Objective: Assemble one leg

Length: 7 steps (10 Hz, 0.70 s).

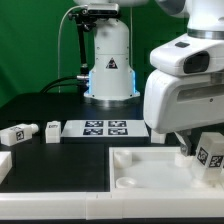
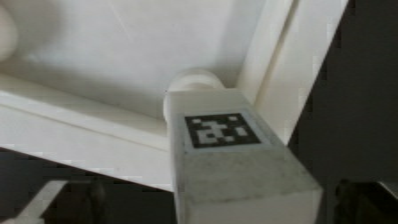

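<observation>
My gripper (image 1: 203,152) is shut on a leg (image 1: 211,157), a white blocky peg with a black-and-white tag on its face. It holds the leg at the exterior view's right, over the far right corner of the large white recessed tray-like piece (image 1: 150,166). In the wrist view the leg (image 2: 222,140) sits between the dark fingers (image 2: 39,204). Its round end meets the inner corner of the tray-like piece (image 2: 107,50), beside the raised rim. Two more legs (image 1: 20,133) (image 1: 53,129) lie on the black table at the exterior view's left.
The marker board (image 1: 105,127) lies flat behind the tray-like piece. The robot base (image 1: 110,60) stands at the back. Another white part (image 1: 4,163) shows at the exterior view's left edge.
</observation>
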### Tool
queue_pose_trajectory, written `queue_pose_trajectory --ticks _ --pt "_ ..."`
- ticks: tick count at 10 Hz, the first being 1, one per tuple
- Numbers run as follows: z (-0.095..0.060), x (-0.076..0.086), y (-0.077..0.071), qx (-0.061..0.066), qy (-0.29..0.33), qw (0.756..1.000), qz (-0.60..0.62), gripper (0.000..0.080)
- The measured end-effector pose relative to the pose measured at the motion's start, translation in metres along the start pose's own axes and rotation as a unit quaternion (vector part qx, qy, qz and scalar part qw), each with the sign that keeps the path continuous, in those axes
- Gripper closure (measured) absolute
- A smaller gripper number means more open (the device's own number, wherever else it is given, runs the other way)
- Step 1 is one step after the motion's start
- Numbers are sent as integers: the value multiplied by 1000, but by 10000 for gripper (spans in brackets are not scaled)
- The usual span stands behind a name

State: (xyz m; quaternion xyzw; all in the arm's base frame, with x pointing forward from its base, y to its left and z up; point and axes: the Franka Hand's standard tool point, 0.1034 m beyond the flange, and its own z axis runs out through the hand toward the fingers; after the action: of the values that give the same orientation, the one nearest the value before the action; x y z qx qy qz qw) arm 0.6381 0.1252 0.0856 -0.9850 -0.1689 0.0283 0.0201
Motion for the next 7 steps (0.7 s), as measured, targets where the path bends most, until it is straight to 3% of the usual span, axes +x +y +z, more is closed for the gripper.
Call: queue_pose_trajectory --ticks 2,4,5,6,7 --pt "-1 1 0 0 0 1000 -5 150" --pt "0 0 7 0 0 1000 -17 400" --pt "0 -1 11 0 1 1000 -20 400" --pt "0 -1 12 0 1 1000 -22 509" --pt "0 -1 11 0 1 1000 -22 509"
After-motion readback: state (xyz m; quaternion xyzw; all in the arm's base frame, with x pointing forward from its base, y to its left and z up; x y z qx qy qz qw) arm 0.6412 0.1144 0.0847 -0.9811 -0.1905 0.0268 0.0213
